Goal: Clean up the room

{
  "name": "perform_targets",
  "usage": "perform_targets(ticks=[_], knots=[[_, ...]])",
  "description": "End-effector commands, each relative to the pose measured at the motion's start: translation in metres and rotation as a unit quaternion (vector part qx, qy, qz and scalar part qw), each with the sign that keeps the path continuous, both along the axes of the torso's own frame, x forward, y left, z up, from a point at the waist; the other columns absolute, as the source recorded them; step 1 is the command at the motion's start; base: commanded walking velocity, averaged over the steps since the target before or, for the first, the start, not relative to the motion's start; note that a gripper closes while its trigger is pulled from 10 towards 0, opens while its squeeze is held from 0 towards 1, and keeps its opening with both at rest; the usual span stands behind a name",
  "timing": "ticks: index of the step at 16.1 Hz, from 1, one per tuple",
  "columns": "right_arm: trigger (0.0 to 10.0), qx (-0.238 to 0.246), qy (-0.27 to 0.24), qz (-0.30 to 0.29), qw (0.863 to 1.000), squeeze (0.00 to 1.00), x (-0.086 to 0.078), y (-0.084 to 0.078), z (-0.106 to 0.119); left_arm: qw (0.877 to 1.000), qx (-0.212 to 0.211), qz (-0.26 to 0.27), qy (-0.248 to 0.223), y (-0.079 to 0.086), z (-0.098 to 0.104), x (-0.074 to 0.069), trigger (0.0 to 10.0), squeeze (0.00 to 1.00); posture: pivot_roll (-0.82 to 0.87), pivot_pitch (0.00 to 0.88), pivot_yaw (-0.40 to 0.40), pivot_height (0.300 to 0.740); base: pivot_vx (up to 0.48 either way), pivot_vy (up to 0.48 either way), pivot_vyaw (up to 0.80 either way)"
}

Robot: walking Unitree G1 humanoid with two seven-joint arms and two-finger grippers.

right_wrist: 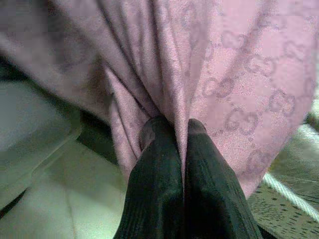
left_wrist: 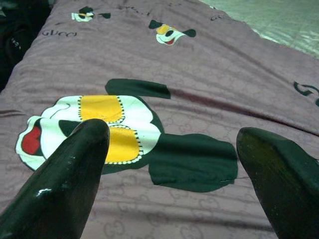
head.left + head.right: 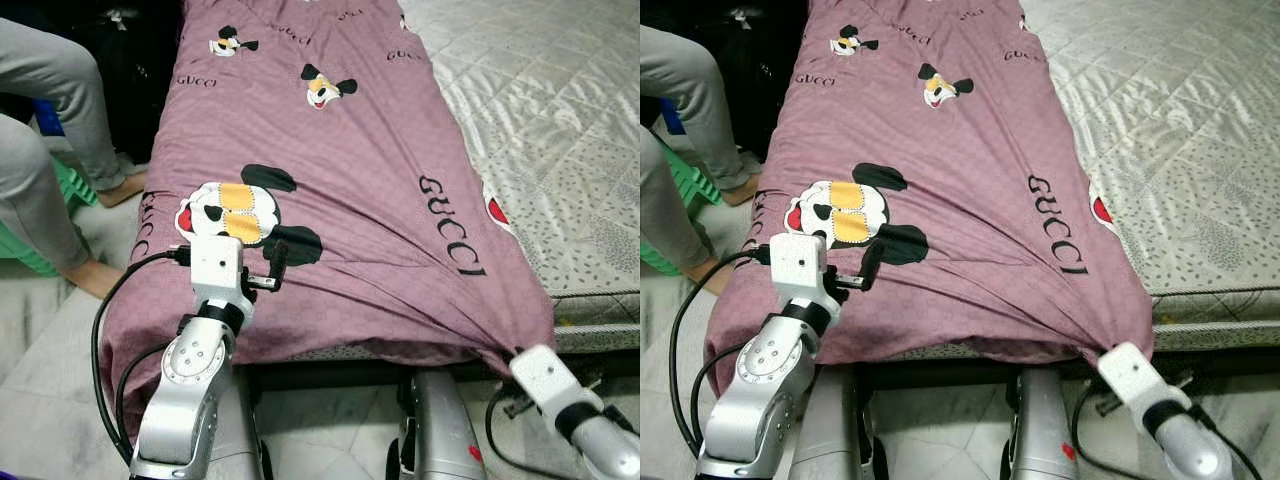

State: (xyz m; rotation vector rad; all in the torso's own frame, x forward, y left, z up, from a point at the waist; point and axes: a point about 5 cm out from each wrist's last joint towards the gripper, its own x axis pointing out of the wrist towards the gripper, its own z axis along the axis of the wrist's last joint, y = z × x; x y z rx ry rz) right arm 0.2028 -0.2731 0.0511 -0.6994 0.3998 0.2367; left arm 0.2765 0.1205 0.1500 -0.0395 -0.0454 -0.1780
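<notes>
One corner of the mauve printed blanket (image 3: 340, 180), spread along the bed (image 3: 560, 120), is pinched in the right gripper (image 1: 182, 132); the left gripper (image 2: 172, 149) hovers spread. A hard tug risks slipping.

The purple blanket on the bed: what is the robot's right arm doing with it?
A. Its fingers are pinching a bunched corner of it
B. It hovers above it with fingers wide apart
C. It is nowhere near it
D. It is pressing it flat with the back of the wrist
A: in the right wrist view the right gripper has its two black fingers closed on a gathered fold of the purple blanket.
</notes>
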Motion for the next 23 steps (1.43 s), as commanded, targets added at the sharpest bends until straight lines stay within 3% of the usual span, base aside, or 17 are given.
perform_targets(ticks=[1,2,3,4,7,11,12,14,16,17,19,21,22,23], knots=[[0.0,-0.021,0.104,-0.025,0.994,0.00,-0.034,-0.015,-0.032,1.000,0.004,0.001,0.011,0.003,-0.004,0.000,10.0,0.00,0.03,0.190,0.040,0.527,0.000,0.000,0.00],[0.0,-0.024,0.111,-0.025,0.993,0.00,-0.035,-0.016,-0.033,1.000,0.004,0.001,0.011,0.003,-0.005,0.000,10.0,0.00,0.03,0.185,0.043,0.527,0.000,0.000,0.00],[10.0,-0.020,0.114,-0.034,0.993,0.00,-0.038,-0.018,-0.035,1.000,0.005,0.000,0.011,0.002,-0.004,0.001,10.0,0.00,0.03,0.181,0.040,0.527,0.000,0.000,0.00],[10.0,-0.007,0.111,-0.052,0.992,1.00,-0.038,-0.021,-0.036,1.000,0.005,0.000,0.011,0.002,-0.004,0.002,10.0,0.00,0.03,0.181,0.040,0.527,0.000,0.000,0.00],[10.0,-0.019,0.100,-0.077,0.992,1.00,-0.039,-0.030,-0.036,1.000,0.004,-0.001,0.011,0.000,-0.005,0.002,10.0,0.00,0.02,0.173,0.035,0.527,0.000,0.000,0.00],[10.0,-0.048,0.109,-0.140,0.983,1.00,-0.070,-0.056,-0.044,1.000,0.004,-0.003,0.010,0.000,-0.005,0.003,10.0,0.00,0.01,0.166,0.035,0.527,0.000,0.000,0.00],[10.0,-0.051,0.065,-0.181,0.980,1.00,-0.071,-0.063,-0.035,1.000,0.004,-0.004,0.009,0.000,-0.005,0.004,10.0,0.00,0.01,0.166,0.037,0.527,0.000,0.000,0.00],[10.0,-0.043,-0.034,-0.222,0.973,1.00,-0.051,-0.068,-0.009,1.000,0.004,-0.006,0.009,-0.001,-0.005,0.005,10.0,0.00,0.00,0.163,0.044,0.527,0.000,0.000,0.00],[10.0,0.016,-0.160,-0.198,0.967,1.00,-0.001,-0.043,0.034,1.000,0.002,-0.010,0.008,-0.004,-0.005,0.006,10.0,0.00,0.00,0.159,0.047,0.527,0.000,0.000,0.00],[10.0,0.036,-0.192,-0.184,0.963,1.00,0.013,-0.032,0.047,1.000,0.002,-0.010,0.006,-0.004,-0.004,0.007,10.0,0.00,0.00,0.155,0.048,0.527,0.000,0.000,0.00],[10.0,0.125,-0.254,-0.122,0.951,1.00,0.045,0.011,0.077,1.000,0.001,-0.007,0.002,-0.003,-0.002,0.008,10.0,0.00,0.01,0.149,0.043,0.527,0.000,0.000,0.00],[10.0,0.191,-0.239,-0.019,0.952,1.00,0.057,0.059,0.086,1.000,0.001,-0.002,0.001,0.000,-0.003,0.006,10.0,0.00,0.02,0.146,0.038,0.527,0.000,0.000,0.00],[10.0,0.215,-0.203,0.002,0.955,1.00,0.058,0.070,0.078,1.000,0.001,-0.001,0.001,0.000,-0.003,0.006,10.0,0.00,0.03,0.145,0.036,0.527,0.000,0.000,0.00],[10.0,0.220,-0.129,0.027,0.966,1.00,0.054,0.080,0.060,1.000,0.001,-0.001,0.001,-0.001,-0.003,0.005,10.0,0.00,0.03,0.145,0.036,0.527,0.000,0.000,0.00]])
